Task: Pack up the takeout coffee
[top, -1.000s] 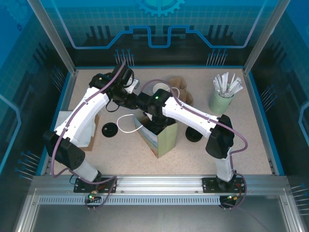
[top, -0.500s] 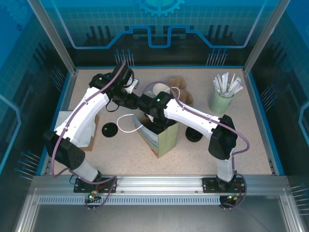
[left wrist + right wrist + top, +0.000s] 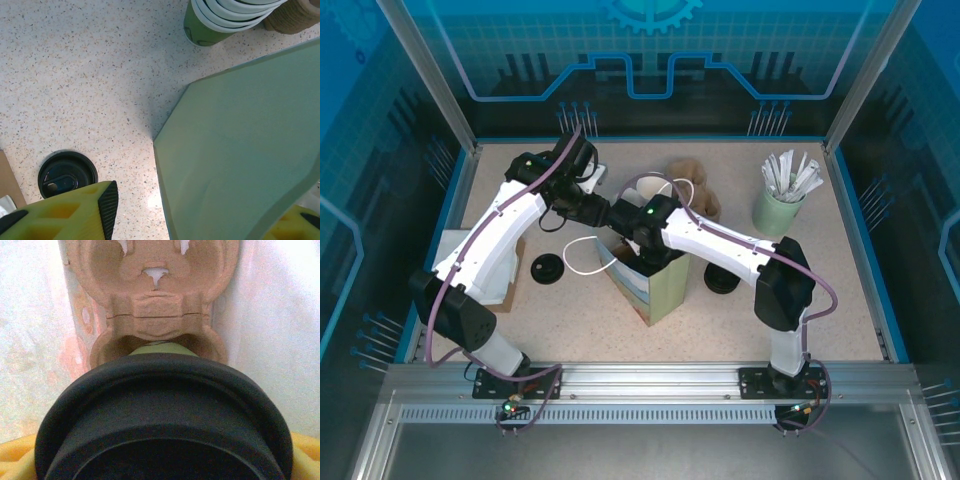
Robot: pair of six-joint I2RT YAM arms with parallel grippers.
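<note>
The takeout coffee (image 3: 162, 410) fills the right wrist view: its black lid is close up, with a sliver of green wall (image 3: 160, 347) below it. The cup is being lowered toward a pocket of a brown pulp carrier (image 3: 155, 305) inside the pale green paper bag (image 3: 660, 285). My right gripper (image 3: 160, 462) reaches down into the bag, and its yellow fingers (image 3: 15, 460) flank the lid, shut on the cup. My left gripper (image 3: 205, 215) is at the bag's upper left edge (image 3: 603, 213). The bag wall (image 3: 240, 150) stands between its open jaws, and one pad (image 3: 107, 205) is clear of the wall.
A stack of nested green cups (image 3: 650, 185) and brown carriers (image 3: 698, 190) stand behind the bag. A pale cup of white packets (image 3: 782, 200) is at the back right. Loose black lids lie left (image 3: 549, 267) and right (image 3: 722, 280) of the bag.
My right arm has shifted slightly, its elbow swinging right as the wrist stays over the bag. The left jaws have widened off the bag wall.
</note>
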